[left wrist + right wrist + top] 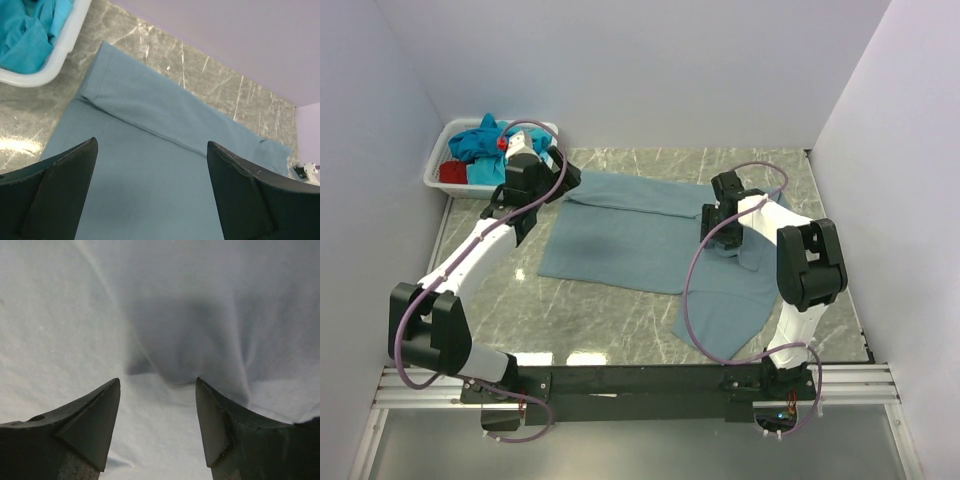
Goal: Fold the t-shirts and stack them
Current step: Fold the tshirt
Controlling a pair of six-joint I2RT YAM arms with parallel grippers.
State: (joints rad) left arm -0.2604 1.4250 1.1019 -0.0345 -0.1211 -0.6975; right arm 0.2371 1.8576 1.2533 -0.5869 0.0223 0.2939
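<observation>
A dusty grey-blue t-shirt (640,240) lies spread on the marble table, its far edge folded over and its right part trailing toward the front. In the left wrist view the shirt (150,150) fills the middle, with the fold running across. My left gripper (151,145) is open and empty above the shirt's left far corner (542,172). My right gripper (158,382) is open, close over the shirt's cloth (165,315) near its right side (722,222). Turquoise (485,140) and red (452,172) t-shirts lie in the basket.
A white plastic basket (440,160) stands at the far left corner, also in the left wrist view (55,60). Pale lilac walls close the table on three sides. Bare marble (600,320) shows in front of the shirt.
</observation>
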